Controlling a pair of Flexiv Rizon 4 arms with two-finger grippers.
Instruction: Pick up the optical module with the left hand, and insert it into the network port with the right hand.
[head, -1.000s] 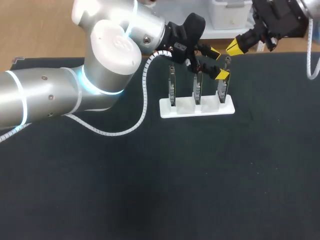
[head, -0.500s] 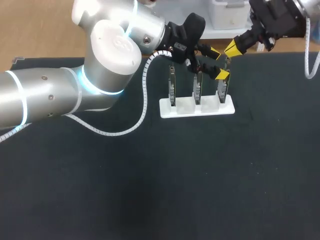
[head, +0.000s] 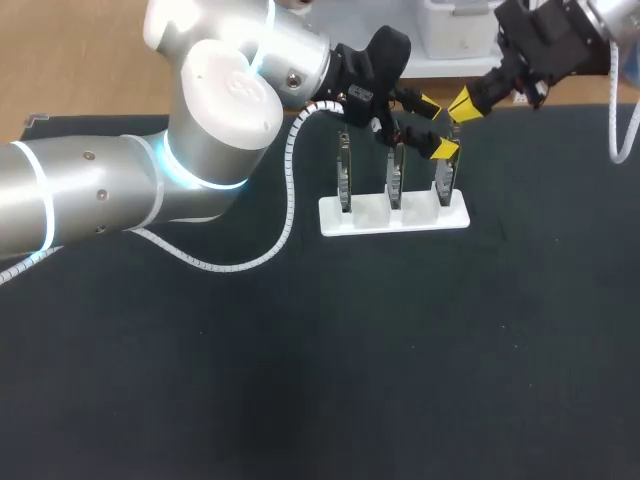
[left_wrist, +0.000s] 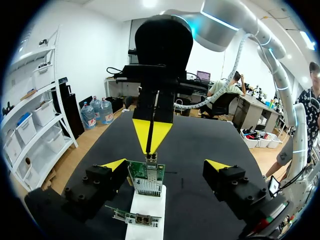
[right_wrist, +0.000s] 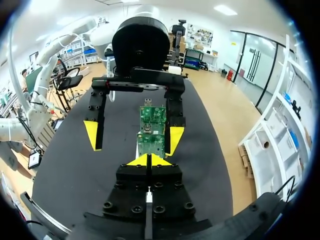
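My right gripper (head: 462, 103), tips pressed together, hangs just above the upright end board (head: 443, 178), in line with its long axis. My left gripper (head: 436, 128) gapes around that board. I can make out the module.
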